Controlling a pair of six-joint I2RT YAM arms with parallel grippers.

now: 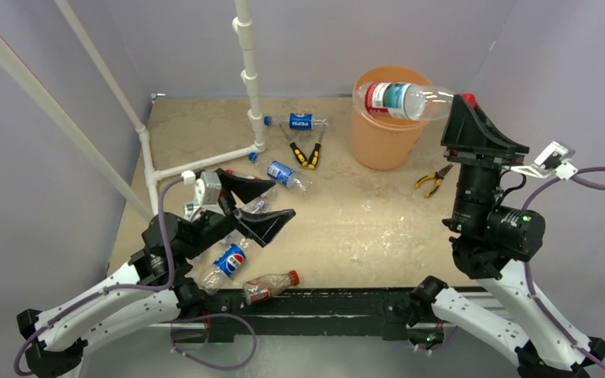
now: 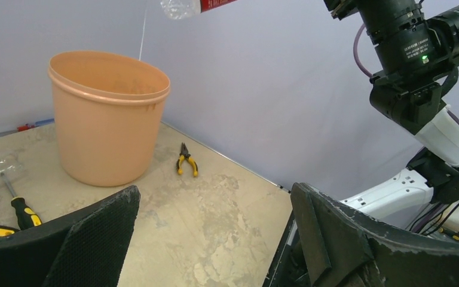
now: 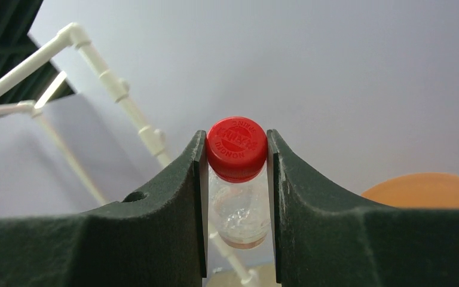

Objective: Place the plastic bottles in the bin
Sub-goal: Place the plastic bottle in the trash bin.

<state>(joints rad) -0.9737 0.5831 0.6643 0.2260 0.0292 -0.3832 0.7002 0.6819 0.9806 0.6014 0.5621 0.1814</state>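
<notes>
**Bottle over the bin: drop could go wide**

R gripper [image 3: 236, 164] is pinching the bottle [image 1: 398, 100] at its cap [image 3: 236, 140]. Bottle lies level, up above the bin [image 1: 378, 146].

Risk: it's held by the neck only, so it may swing on release. In top view the cap end looks past the rim on the arm's side. A drop now could clip the rim & bounce out.

L gripper [image 1: 256, 206] is spread wide & empty above the loose bottles [image 1: 230, 260]. It could knock them.

Can't see:
- bin's floor, so no count of what's inside
- some loose bottles, part-covered by L gripper
- bottle body in R wrist view, mostly behind cap & fingers
</notes>
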